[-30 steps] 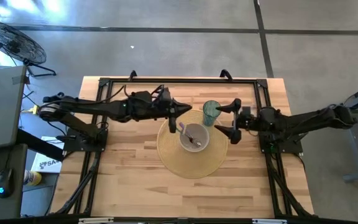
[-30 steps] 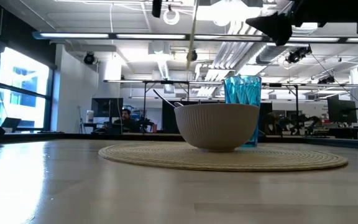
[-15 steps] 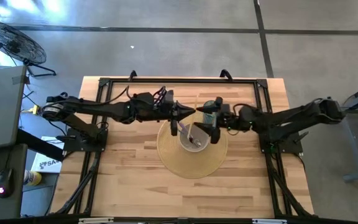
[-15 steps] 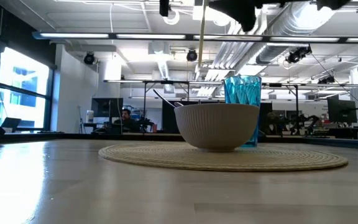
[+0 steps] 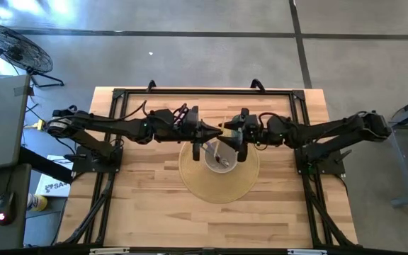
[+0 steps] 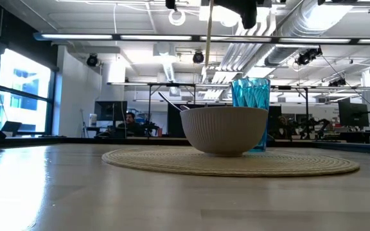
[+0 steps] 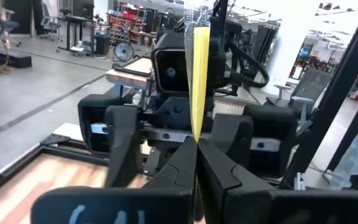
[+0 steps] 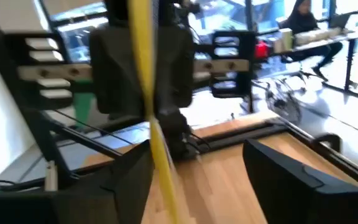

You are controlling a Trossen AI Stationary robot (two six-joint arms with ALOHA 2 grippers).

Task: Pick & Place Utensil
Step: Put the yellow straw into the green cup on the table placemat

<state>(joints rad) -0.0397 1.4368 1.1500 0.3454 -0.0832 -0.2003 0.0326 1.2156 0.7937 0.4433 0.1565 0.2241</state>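
Left pincer (image 7: 196,163) pinches yellow utensil (image 7: 197,81), open right pincer (image 8: 194,165) around it.

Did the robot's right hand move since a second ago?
Yes. In the high view, the right hand slid leftward from beside the blue cup to over the white bowl, meeting the left hand.

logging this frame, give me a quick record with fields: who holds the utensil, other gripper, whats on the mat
utensil: yellow utensil, upright
held by: left gripper, shut on it
other gripper: right gripper, open, facing the left one across the utensil
height: both above the bowl
on mat: bowl with a utensil inside, blue cup behind it, both on the round woven mat
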